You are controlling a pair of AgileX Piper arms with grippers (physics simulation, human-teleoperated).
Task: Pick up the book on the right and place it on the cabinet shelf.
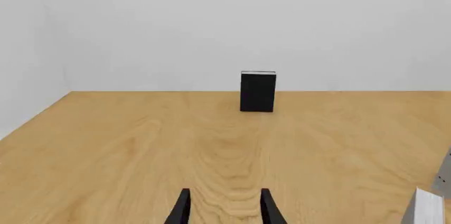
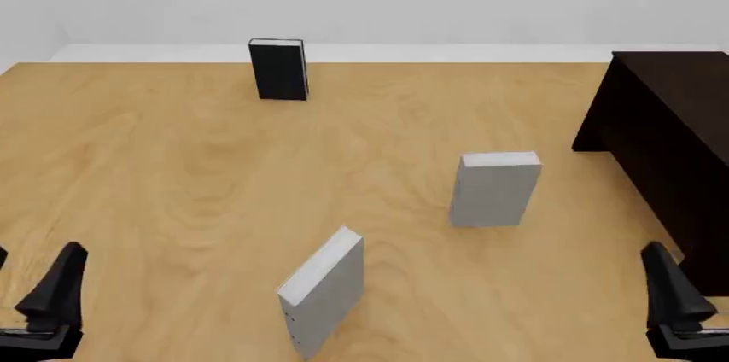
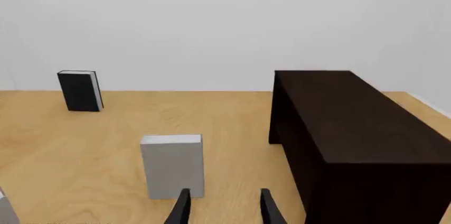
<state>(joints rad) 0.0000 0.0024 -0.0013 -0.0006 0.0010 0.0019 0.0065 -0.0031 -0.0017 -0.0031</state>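
Waiting at the near edge: two arms sit low over a wooden desk (image 2: 171, 166), neither holding anything, three books standing upright ahead of them.
Left tool (image 2: 51, 294): fingers spread apart on empty air in its wrist view, parked at the near left corner.
Black book (image 2: 278, 69): upright at the far side, straight ahead of the left arm and well apart from it.
Slim grey book (image 2: 323, 289): near the front edge, between the two arms, turned at an angle with its pale page edge up.
The book (image 2: 494, 189): the thick pale grey-white one, rightmost of the three, standing upright on the desk with its long axis vertical and its broad cover facing the arms.
Cabinet shelf (image 2: 672, 140): very dark wooden block at the far right, just beyond the book and apart from it.
Right tool (image 2: 672, 298): fingers apart, empty, at the near right corner.
Key relation: the book stands ahead of the right tool and a little to its left, nothing between them.
Nearer arm: the right, by a clear margin.
Likely call: a forward reach by the right arm, fingers closing across the book's thickness.
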